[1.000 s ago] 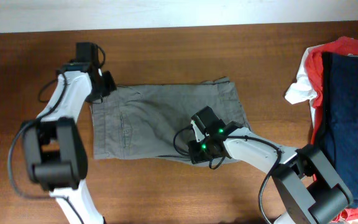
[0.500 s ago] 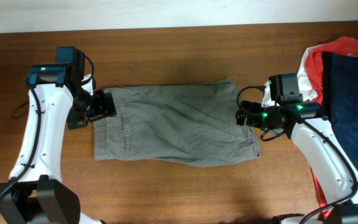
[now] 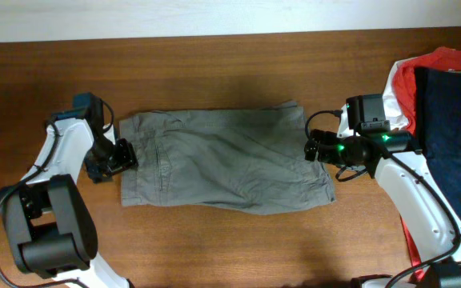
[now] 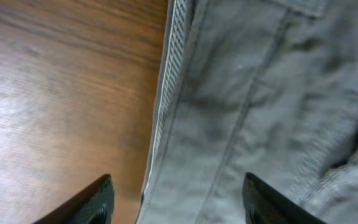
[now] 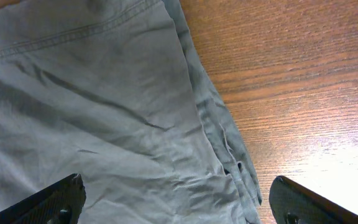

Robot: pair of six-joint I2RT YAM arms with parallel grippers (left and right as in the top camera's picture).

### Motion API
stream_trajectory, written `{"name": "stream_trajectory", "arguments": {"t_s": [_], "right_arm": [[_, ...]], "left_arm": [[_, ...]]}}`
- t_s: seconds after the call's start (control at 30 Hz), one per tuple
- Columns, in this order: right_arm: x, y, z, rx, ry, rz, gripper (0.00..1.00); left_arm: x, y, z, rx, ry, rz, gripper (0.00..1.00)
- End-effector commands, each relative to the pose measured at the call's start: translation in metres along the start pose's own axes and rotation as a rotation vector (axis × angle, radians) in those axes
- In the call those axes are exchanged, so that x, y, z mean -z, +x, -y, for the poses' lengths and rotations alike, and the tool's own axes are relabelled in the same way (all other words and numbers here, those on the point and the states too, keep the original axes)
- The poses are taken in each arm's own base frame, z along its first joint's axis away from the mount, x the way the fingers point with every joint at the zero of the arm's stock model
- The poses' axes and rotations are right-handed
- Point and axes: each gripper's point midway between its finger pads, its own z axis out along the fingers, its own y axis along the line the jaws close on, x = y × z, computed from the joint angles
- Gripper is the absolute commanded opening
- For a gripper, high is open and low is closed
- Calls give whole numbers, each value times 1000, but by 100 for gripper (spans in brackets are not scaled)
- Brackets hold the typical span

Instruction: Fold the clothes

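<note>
The brown wooden table carries the clothes, a grey-olive woven pair of shorts spread flat across its middle, well apart from the navy blue garment and the red-orange garment heaped at my right edge. A second ago my right arm lay across the lower middle of the shorts and my left sat at their far-left corner. Now both have let go and drawn off to opposite ends. My right gripper hangs spread wide at the right hem, its jaws clear of the creased cloth and holding nothing. My left gripper has slid down the left edge in the last half second. Its jaws are also parted and empty, with the pale ribbed inner edge lying between them. I judge the shorts laid out but wrinkled, and the crosswise fold still mine to make.
</note>
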Motion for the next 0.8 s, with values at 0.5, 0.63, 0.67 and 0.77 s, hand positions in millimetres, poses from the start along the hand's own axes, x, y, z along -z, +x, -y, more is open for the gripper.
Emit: {"name": "stream_trajectory", "arguments": {"t_s": [0.5, 0.63, 0.67, 0.77], "right_arm": [[-2, 0, 4, 2, 15, -1, 98], [-2, 0, 4, 2, 15, -1, 98], [-2, 0, 4, 2, 15, -1, 98], [-2, 0, 4, 2, 15, -1, 98]], "left_arm": [[-52, 9, 7, -55, 62, 29, 1], [-36, -10, 8, -60, 46, 76, 1], [-14, -21, 11, -60, 41, 89, 1], [53, -45, 32, -91, 51, 139, 1]]}}
